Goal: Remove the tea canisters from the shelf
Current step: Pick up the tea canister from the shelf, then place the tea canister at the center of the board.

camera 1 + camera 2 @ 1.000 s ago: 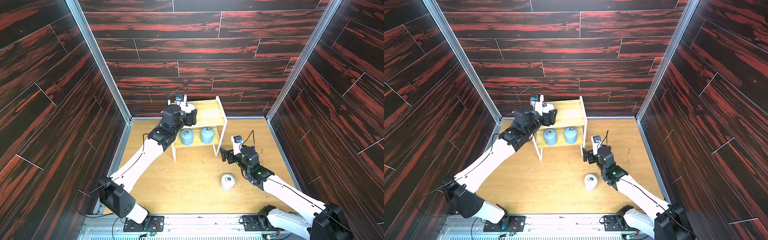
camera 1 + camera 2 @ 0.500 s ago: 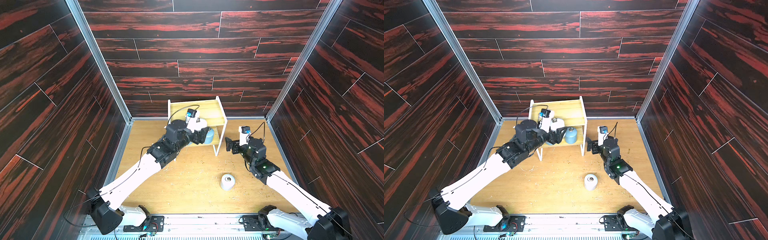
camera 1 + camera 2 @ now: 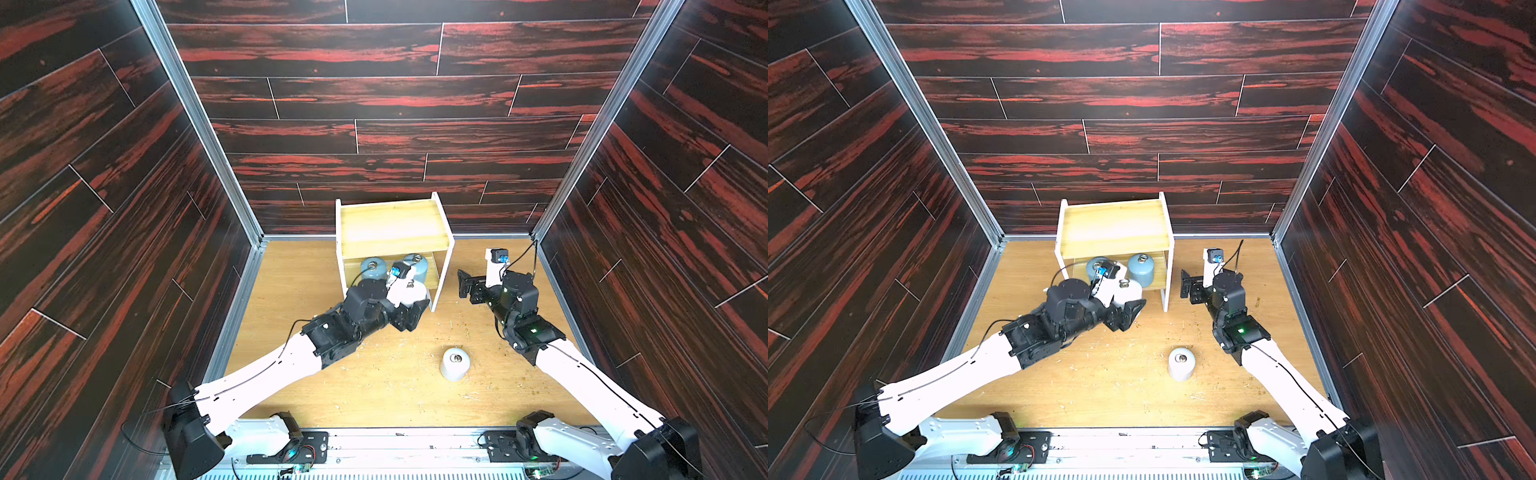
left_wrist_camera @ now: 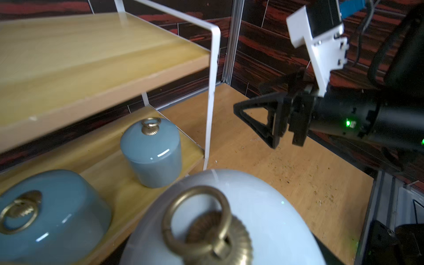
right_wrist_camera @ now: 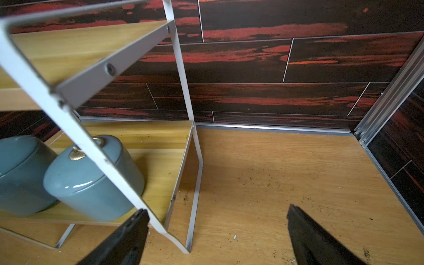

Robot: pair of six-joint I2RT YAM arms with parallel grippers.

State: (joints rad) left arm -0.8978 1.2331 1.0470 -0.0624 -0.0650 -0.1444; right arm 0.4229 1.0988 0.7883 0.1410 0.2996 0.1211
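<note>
**Item 1, my left gripper** [image 3: 415,305]: jaws clamped on the held white canister [image 3: 1127,291], one finger on each side of its body. The canister is upright with its brass ring on top. It sits just in front of the lower board of the shelf [image 3: 392,226], near the right front leg and off the boards. Its base is clear of the floor [image 3: 374,395].

**Item 2, my right gripper** [image 3: 463,284]: jaws wide apart with nothing between them. It is just beside the shelf's right side frame and points toward it.

**Item 3, shelf:** two tiers of yellowish boards on a white frame, standing at the back of the floor by the rear wall.

**Item 4, left blue canister** [image 3: 372,268] **and right blue canister** [image 3: 417,266]: both upright and side by side on the lower board, with the held white canister directly in front of them.

**Item 5, second white canister** [image 3: 455,363]: upright on the floor, well apart from the shelf, between my two arms and nearer the right one.

**Item 6, floor:** light wood, with small crumbs scattered over it.
</note>
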